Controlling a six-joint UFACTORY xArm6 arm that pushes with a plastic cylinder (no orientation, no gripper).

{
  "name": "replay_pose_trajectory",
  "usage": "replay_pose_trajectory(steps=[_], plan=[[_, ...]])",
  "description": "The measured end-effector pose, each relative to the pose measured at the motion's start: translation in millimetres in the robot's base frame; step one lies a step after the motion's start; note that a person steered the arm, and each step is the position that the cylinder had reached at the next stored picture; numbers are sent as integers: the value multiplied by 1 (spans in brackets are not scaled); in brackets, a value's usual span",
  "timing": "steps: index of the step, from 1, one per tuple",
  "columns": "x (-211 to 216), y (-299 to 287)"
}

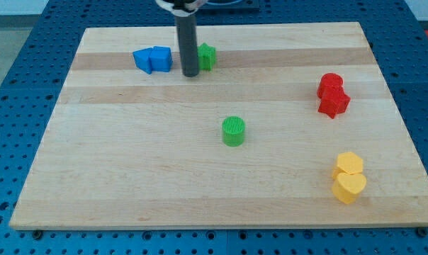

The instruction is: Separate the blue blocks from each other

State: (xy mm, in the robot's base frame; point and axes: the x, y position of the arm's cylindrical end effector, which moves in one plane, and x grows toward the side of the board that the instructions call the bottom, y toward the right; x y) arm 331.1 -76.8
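Observation:
Two blue blocks sit touching near the view's top left: one (142, 59) on the left, wedge-like, and one (161, 59) on the right, cube-like. My tip (190, 74) stands just right of the right blue block, apart from it by a small gap. A green block (207, 56) sits right behind the rod, partly hidden by it.
A green cylinder (233, 131) stands at the board's middle. Two red blocks (331, 83) (334, 103) touch at the right. Two yellow blocks (349, 163) (349, 187) touch at the bottom right. The wooden board (129, 177) lies on a blue perforated table.

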Motion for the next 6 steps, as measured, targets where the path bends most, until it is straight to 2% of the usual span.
replay_pose_trajectory(steps=[4, 6], plan=[[0, -107], [0, -94]])
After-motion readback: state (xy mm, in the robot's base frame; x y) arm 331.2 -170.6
